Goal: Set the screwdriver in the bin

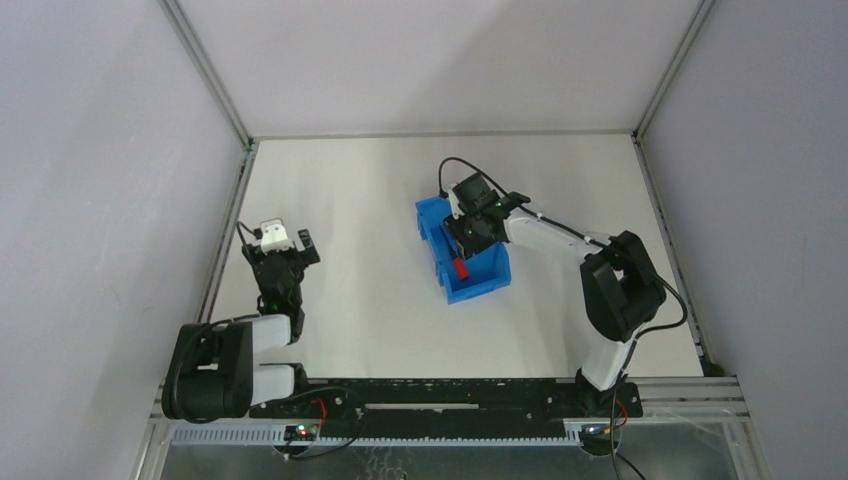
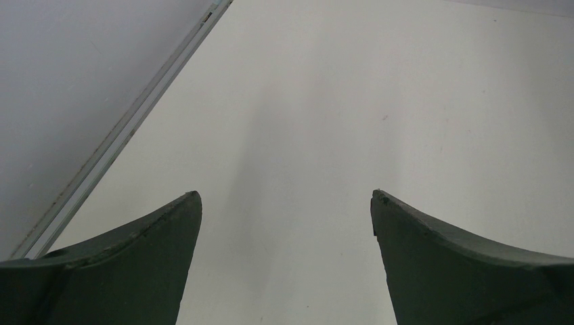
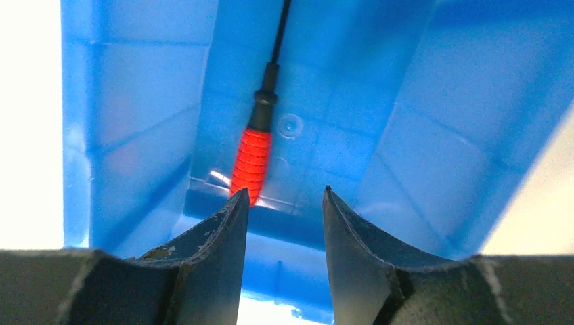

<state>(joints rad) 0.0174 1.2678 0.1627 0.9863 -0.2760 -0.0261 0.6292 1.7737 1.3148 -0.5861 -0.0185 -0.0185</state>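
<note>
The blue bin (image 1: 490,275) stands mid-table, and my right gripper (image 1: 470,232) hovers over its far end. The screwdriver (image 1: 461,267), red handle and thin black shaft, lies on the bin's floor. In the right wrist view the screwdriver (image 3: 254,157) rests flat inside the bin (image 3: 440,115), its handle just beyond my left fingertip. My right gripper (image 3: 284,195) is open with nothing between the jaws. My left gripper (image 1: 283,243) is open and empty over bare table at the left, also shown in the left wrist view (image 2: 285,196).
A metal frame rail (image 2: 128,125) runs along the table's left edge, close to my left gripper. Grey walls enclose the table on three sides. The arm bases sit on a black rail (image 1: 440,395) at the near edge.
</note>
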